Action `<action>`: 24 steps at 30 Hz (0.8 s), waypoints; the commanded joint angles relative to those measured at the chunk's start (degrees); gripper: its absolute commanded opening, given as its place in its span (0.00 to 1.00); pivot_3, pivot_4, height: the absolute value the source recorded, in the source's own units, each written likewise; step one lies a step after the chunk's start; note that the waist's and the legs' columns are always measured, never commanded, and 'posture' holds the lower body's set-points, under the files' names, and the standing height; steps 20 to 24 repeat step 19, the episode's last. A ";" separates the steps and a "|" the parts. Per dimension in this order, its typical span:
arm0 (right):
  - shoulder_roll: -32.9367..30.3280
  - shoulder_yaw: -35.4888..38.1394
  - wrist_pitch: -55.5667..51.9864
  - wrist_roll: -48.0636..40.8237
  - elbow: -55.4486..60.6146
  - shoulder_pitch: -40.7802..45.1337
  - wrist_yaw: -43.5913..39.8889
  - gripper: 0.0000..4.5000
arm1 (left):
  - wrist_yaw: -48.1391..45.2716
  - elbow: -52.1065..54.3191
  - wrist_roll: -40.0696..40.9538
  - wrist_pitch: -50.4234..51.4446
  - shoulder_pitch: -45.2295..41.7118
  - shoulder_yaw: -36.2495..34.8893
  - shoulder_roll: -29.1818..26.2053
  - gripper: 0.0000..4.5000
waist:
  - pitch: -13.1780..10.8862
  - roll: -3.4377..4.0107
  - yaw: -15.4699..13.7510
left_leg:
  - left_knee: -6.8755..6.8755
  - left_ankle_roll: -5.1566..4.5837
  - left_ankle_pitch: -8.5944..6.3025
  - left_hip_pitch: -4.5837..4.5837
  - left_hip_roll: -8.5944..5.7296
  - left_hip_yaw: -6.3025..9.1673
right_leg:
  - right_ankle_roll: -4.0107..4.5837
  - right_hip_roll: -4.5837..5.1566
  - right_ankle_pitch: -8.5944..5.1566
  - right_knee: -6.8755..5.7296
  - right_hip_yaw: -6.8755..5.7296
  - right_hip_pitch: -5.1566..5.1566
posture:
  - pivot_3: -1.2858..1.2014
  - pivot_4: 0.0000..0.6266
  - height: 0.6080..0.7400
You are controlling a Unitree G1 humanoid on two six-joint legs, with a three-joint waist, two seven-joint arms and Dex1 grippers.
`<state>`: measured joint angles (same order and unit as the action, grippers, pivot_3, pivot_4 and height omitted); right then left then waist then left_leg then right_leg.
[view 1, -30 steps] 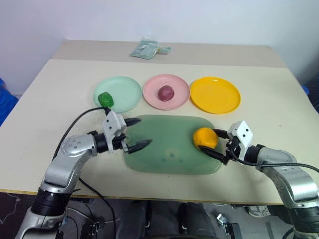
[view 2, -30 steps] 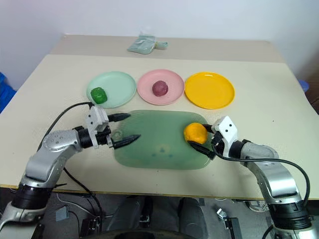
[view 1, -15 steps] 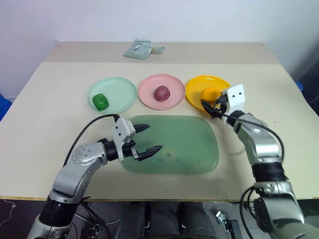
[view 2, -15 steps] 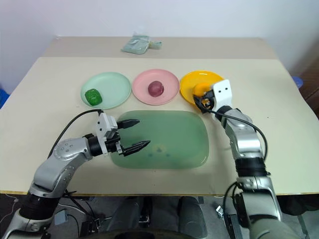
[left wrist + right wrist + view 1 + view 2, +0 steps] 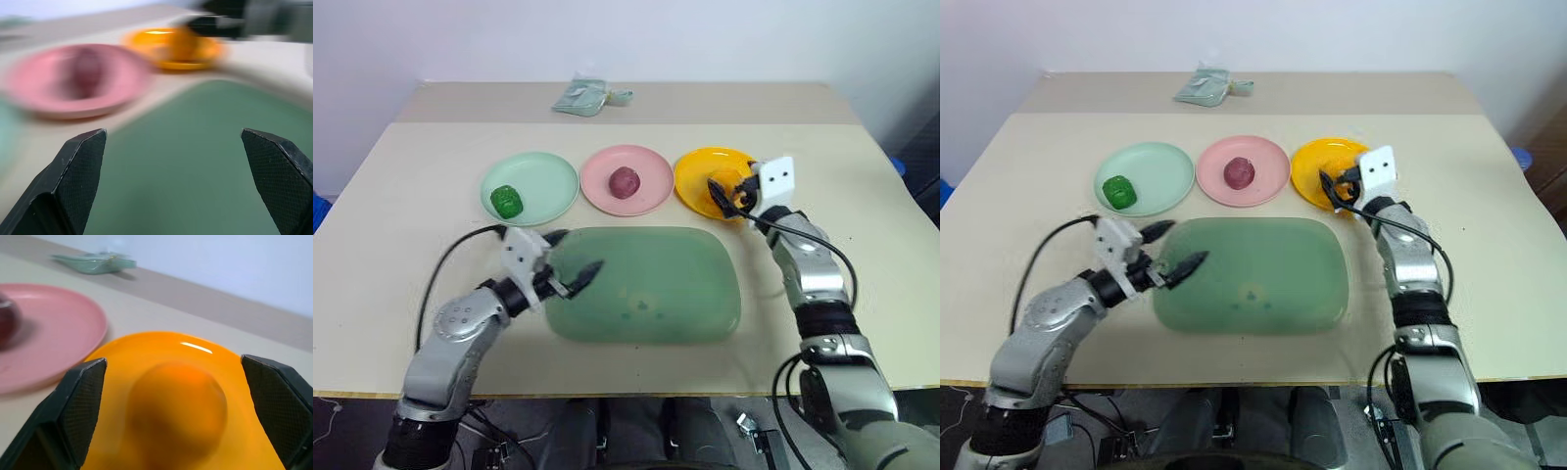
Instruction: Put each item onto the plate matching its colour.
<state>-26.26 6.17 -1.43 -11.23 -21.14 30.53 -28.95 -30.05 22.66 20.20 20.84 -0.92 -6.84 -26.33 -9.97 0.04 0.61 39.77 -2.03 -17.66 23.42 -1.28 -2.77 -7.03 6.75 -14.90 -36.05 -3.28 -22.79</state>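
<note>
Orange ball [image 5: 177,406] lies on the yellow-orange plate [image 5: 697,184] at frame right between the right end effector's [image 5: 729,193] spread fingers, released; all three items look sorted

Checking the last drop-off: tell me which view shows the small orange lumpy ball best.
The right wrist view: the orange ball sits large on the yellow-orange round plastic plate, between the right gripper's spread fingers. In the head views the gripper largely hides it; the left wrist view shows a blur.
</note>
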 commanded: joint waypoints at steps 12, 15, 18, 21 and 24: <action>-15.42 6.28 -10.05 -12.49 9.12 -12.99 -25.42 0.99 | 2.49 -3.01 -0.48 -6.27 12.95 -18.78 -2.62 1.00 | 0.01 0.00 0.03 | 0.00 -0.02 -0.05 -0.07 0.09 0.00 | 0.03 0.27 -0.01 0.08 0.08 0.01 | 0.52 0.24 1.00; -14.59 5.10 -9.72 -11.72 8.17 -11.43 -25.91 0.99 | 4.35 -1.11 -0.55 -5.83 14.02 -18.88 -1.42 1.00 | 0.01 0.00 -0.02 | 0.00 -0.02 -0.07 -0.06 0.06 0.00 | 0.03 0.36 0.00 0.08 0.09 0.00 | 0.52 0.24 1.00; -13.84 3.82 -8.76 -10.61 6.37 -9.28 -26.14 0.99 | 5.48 0.94 -0.70 -5.51 15.52 -18.56 -0.41 1.00 | 0.01 0.01 0.09 | -0.01 -0.01 -0.08 -0.06 0.06 0.00 | 0.04 0.37 0.00 0.09 0.09 0.00 | 0.52 0.24 1.00; -13.53 3.44 -8.79 -10.50 5.93 -8.49 -26.22 0.99 | 5.70 1.41 -0.84 -5.45 16.00 -18.42 -0.22 1.00 | 0.01 0.01 0.09 | -0.04 -0.01 -0.07 -0.06 0.06 0.00 | 0.05 0.37 -0.01 0.09 0.09 -0.02 | 0.52 0.24 1.00; -13.53 3.44 -8.79 -10.50 5.93 -8.49 -26.22 0.99 | 5.70 1.41 -0.84 -5.45 16.00 -18.42 -0.22 1.00 | 0.01 0.01 0.09 | -0.04 -0.01 -0.07 -0.06 0.06 0.00 | 0.05 0.37 -0.01 0.09 0.09 -0.02 | 0.52 0.24 1.00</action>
